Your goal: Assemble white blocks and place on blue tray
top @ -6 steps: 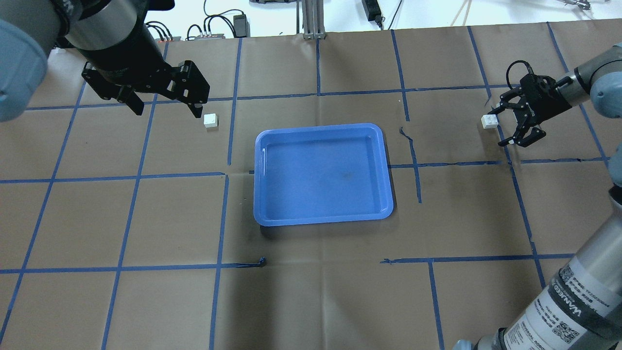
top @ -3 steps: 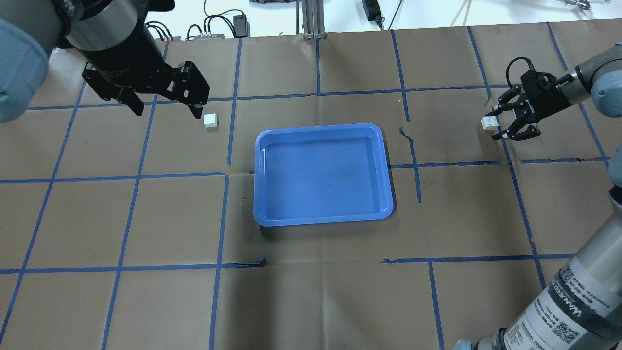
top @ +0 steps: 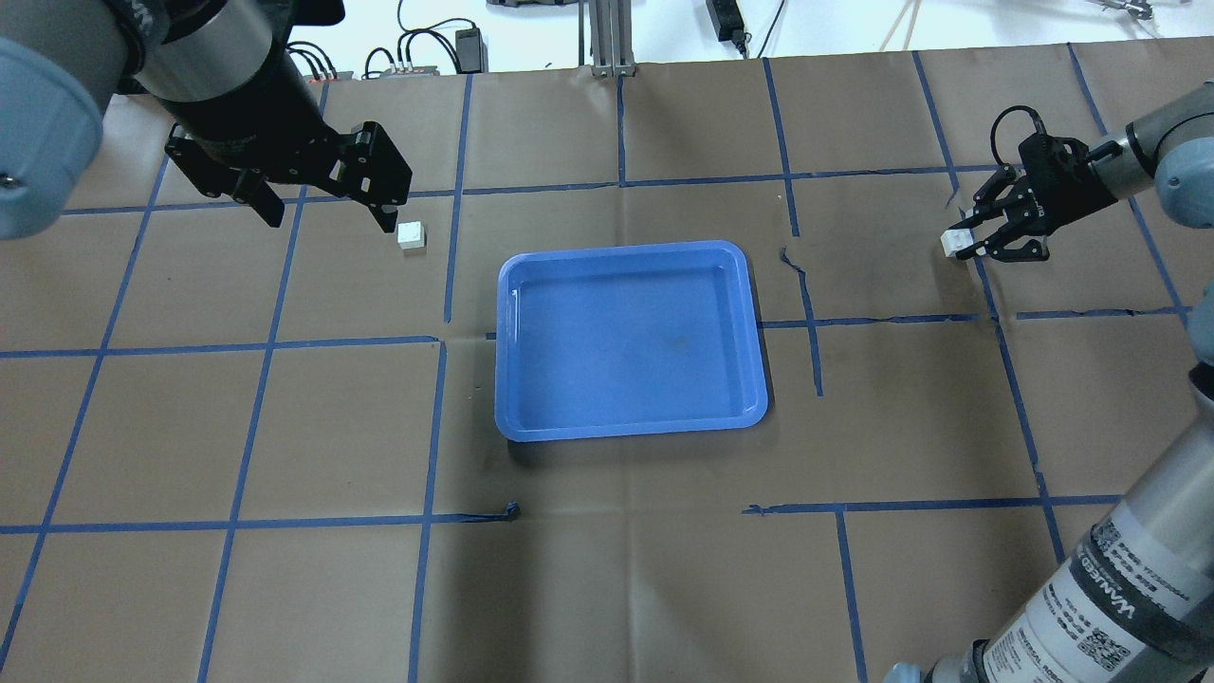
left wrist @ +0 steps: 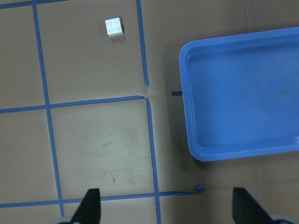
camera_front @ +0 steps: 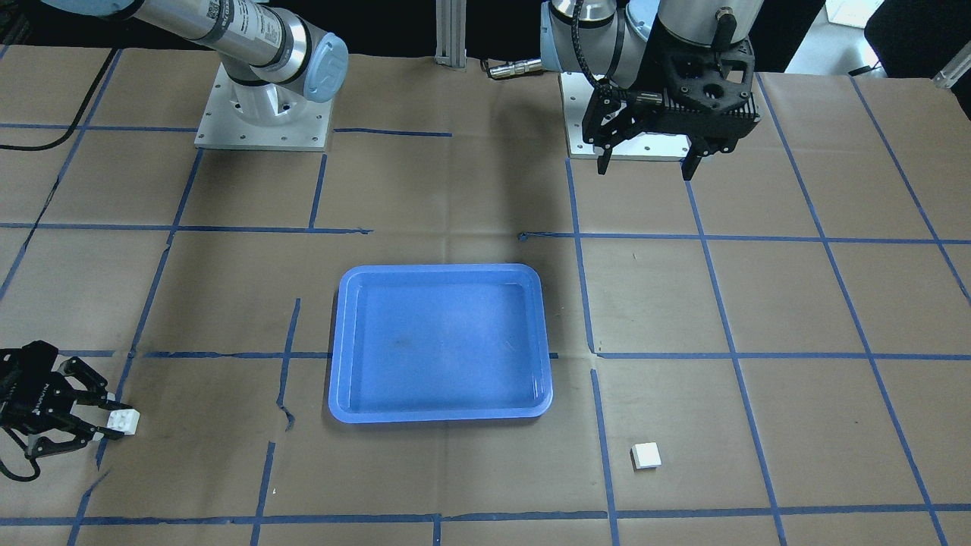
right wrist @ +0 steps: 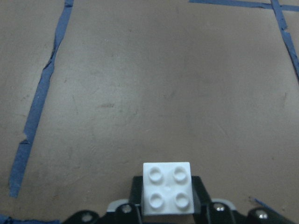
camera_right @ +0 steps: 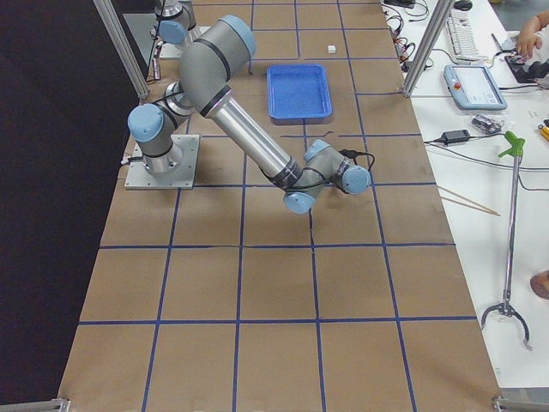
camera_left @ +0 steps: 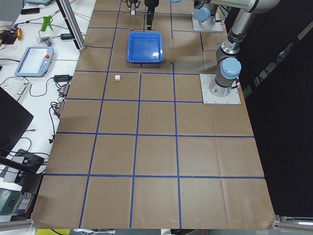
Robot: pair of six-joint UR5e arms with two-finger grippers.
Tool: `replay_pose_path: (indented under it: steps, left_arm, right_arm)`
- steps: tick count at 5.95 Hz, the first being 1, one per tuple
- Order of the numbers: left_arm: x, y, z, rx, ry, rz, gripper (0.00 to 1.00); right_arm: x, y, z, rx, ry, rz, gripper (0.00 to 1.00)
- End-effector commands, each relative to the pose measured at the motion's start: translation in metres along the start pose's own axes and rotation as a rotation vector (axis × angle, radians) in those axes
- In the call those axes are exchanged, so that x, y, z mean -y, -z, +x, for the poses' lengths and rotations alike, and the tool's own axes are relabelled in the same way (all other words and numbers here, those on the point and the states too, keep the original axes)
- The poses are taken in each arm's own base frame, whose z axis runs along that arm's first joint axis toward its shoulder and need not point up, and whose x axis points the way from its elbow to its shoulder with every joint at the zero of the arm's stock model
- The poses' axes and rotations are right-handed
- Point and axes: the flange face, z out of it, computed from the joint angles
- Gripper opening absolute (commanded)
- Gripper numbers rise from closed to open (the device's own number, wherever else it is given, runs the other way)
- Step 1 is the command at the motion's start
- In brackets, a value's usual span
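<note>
The blue tray (top: 628, 340) lies in the middle of the table and holds nothing; it also shows in the front-facing view (camera_front: 440, 343). One white block (top: 411, 234) sits on the paper left of the tray's far corner, and shows in the left wrist view (left wrist: 114, 26). My left gripper (top: 328, 220) hangs open above the table just left of it, not touching. My right gripper (top: 963, 244) is far to the right, low at the table, shut on the other white block (top: 954, 243). In the right wrist view that block (right wrist: 167, 187) sits studs up between the fingers (right wrist: 201, 190).
Brown paper with blue tape grid lines covers the table (top: 607, 588). Cables and power bricks (top: 436, 47) lie beyond the far edge. The right arm's base section (top: 1100, 588) rises at the near right corner.
My right gripper's jaws have closed from wide open onto the white block on the right. The left gripper and the other block have hardly moved.
</note>
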Motion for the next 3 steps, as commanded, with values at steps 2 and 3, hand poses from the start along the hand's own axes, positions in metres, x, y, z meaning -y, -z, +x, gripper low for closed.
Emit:
replay_pose_path:
  steps: [2,3]
  left_arm:
    - [0.046,-0.045,-0.042,0.003,0.08,-0.035,0.99]
    - [0.084,-0.093,-0.065,-0.028,0.107,-0.039,0.99]
  right_arm:
    - [0.023,0.034,0.016,-0.039,-0.003,-0.041,0.22]
    - [0.055,0.057,0.017,-0.043,0.001,-0.049,0.22]
